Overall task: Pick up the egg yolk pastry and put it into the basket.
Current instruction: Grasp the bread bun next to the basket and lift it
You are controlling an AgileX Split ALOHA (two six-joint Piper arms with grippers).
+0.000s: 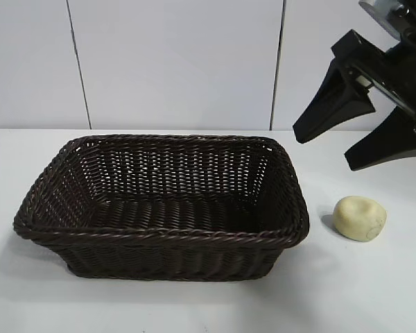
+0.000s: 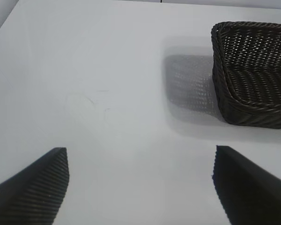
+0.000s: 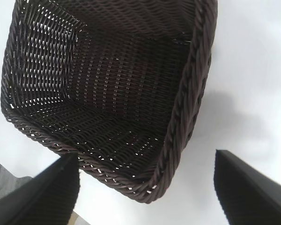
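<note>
Just beside basket (image 1: pixel 163 229), pastry (image 1: pixel 360 218).

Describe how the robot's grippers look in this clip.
The right gripper has matte black, wedge-shaped fingers tapering to blunt tips, fixed to a black block with a silver-grey metal part above it. In the wrist views, the left gripper fingers show fine ribbed ridges on their inner faces; the right fingers look smoother. No cables or markings show.

The left gripper (image 2: pixel 140 187) hangs over the white table (image 2: pixel 107 93), fingers (image 2: pixel 37 187) spread wide. The basket (image 2: pixel 253 79) sits apart, casting what looks like a shadow beside it.
</note>
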